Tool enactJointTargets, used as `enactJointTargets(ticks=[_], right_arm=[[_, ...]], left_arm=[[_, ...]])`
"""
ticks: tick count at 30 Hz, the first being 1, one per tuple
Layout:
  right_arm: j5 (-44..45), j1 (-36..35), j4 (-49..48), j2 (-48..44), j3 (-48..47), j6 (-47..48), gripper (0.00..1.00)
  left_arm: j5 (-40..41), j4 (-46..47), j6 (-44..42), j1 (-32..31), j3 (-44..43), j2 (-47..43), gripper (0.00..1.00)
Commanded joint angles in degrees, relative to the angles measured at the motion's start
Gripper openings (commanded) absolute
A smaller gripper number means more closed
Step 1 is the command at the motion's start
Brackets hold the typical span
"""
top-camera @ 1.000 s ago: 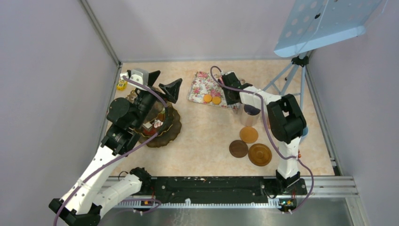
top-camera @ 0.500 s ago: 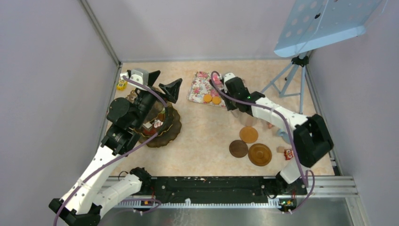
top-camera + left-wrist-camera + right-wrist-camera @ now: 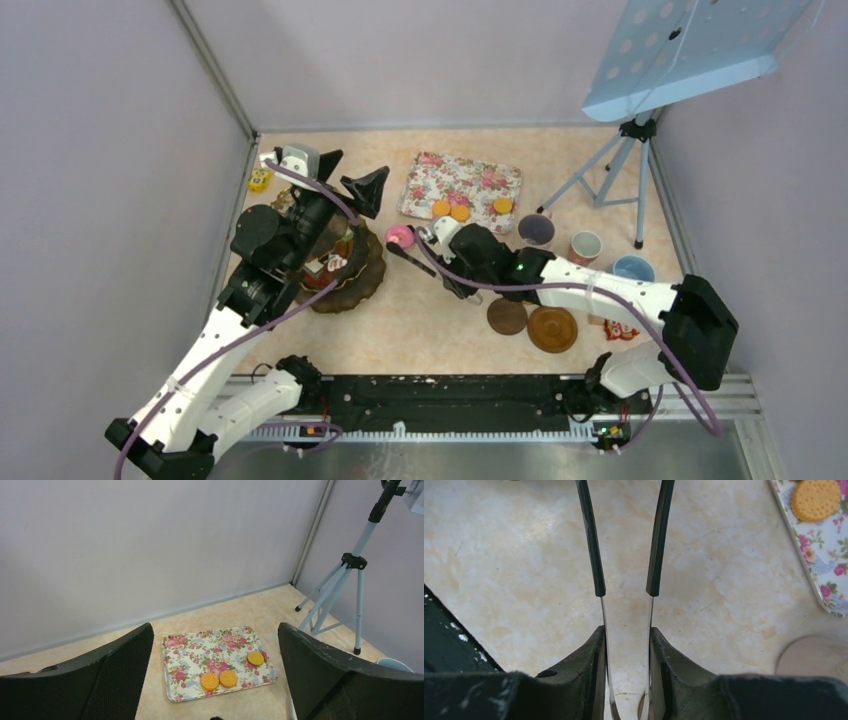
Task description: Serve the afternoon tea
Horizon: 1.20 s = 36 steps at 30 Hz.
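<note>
Three orange biscuits (image 3: 460, 212) lie on the rose tray (image 3: 470, 178) in the top view, and the lilac mug (image 3: 536, 230), white cup (image 3: 585, 247) and blue mug (image 3: 633, 268) stand on the counter (image 3: 440, 320) to its right. A pink cake (image 3: 400, 236) is held between the tips of the black tongs (image 3: 410, 257) — the right gripper (image 3: 455, 272) holds them. The left gripper (image 3: 349, 173) hangs over the brown stand (image 3: 365, 275). From the left wrist, its jaws are wide apart, looking down at the tray. From the right wrist, the jaws squeeze the tongs' two arms — one biscuit shows at the tray's corner.
</note>
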State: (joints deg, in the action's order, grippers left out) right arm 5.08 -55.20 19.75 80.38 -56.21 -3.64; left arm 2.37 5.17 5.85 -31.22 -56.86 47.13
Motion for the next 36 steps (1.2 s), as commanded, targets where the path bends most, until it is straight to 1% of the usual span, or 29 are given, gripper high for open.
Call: enactJointTargets(ticks=[1, 6, 14, 17, 21, 23, 29, 36], right_arm=[[2.7, -5.0, -3.4, 0.1, -1.1, -0.2, 0.08], [4.3, -8.1, -2.9, 4.7, -4.4, 1.0, 0.07], [4.6, -9.4, -4.4, 11.3, -9.1, 2.5, 0.08], [4.6, -9.4, -4.6, 13.9, -11.3, 2.9, 0.12], [4.0, -9.6, -3.8, 17.9, -14.9, 3.3, 0.14], [4.0, -9.6, -3.6, 19.5, -15.9, 5.5, 0.15], [4.9, -9.5, -3.7, 22.0, -18.0, 6.3, 0.21], [3.7, -9.6, -4.0, 23.6, -18.6, 6.4, 0.24]], left_arm=[[-0.2, 2.0, -0.4, -0.2, 0.2, -0.2, 0.99], [-0.2, 2.0, -0.4, -0.2, 0.2, -0.3, 0.99], [0.0, 2.0, -0.6, -0.2, 0.1, -0.4, 0.99], [0.2, 1.9, -0.7, -0.2, 0.2, -0.4, 0.99], [0.4, 1.9, -0.9, -0.2, 0.2, -0.6, 0.99], [0.5, 1.9, -1.0, -0.2, 0.2, -0.6, 0.99], [1.0, 1.9, -1.4, -0.2, 0.1, -1.0, 0.99], [0.8, 1.9, -1.4, -0.2, 0.1, -1.2, 0.99]])
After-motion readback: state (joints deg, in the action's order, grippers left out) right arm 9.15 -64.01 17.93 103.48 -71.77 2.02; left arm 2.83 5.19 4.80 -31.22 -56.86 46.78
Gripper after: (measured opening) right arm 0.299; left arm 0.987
